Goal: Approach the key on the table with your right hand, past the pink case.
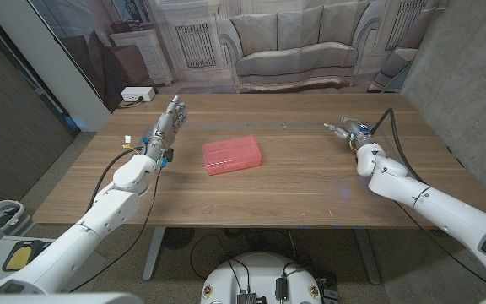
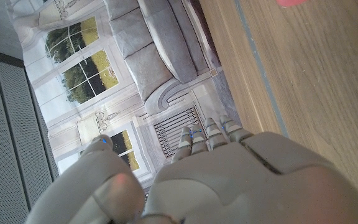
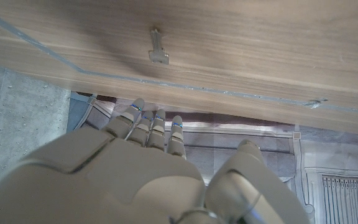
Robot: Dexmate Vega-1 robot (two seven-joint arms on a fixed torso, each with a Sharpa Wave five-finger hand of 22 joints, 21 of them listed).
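So we have the right hand (image 1: 345, 129) out near the table's (image 1: 310, 181) far edge, fingers (image 3: 143, 122) stretched forward side by side, thumb held apart, nothing in its grasp. Ahead of those fingertips lies the key (image 3: 156, 50), flat on the wood and untouched; from the head camera it looks like the tiny speck at (image 1: 283, 127), though it is too small to be sure. Well off to that hand's inner side sits the pink case (image 1: 231, 155). Beyond it, the left hand (image 1: 168, 123) hovers empty, fingers straight and together.
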